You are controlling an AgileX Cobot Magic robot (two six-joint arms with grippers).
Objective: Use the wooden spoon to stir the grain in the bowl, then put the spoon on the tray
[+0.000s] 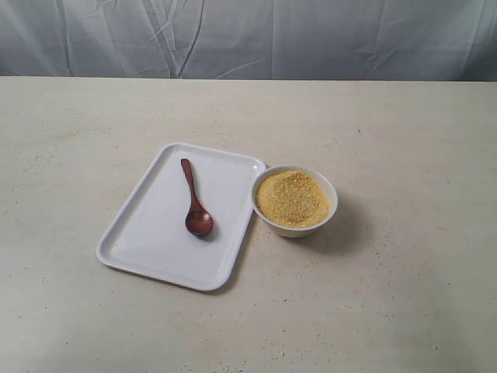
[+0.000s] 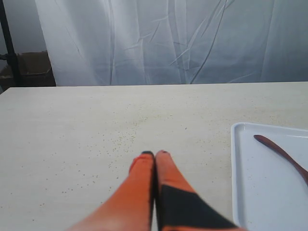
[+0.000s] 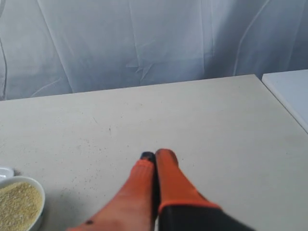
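wooden spoon (image 1: 195, 203) lying on tray (image 1: 147, 229) | grain (image 1: 292, 198) sitting in bowl (image 1: 297, 229), stirring unconfirmed | left gripper (image 2: 155, 154), right gripper (image 3: 156, 155) hovering pressed together, empty

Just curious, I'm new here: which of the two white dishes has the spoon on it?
The flat rectangular tray; the wooden spoon lies on it, alone. The round bowl beside it holds only yellow grain.

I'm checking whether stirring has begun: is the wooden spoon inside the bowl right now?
No, the wooden spoon lies on the tray, beside the bowl of grain and outside it.
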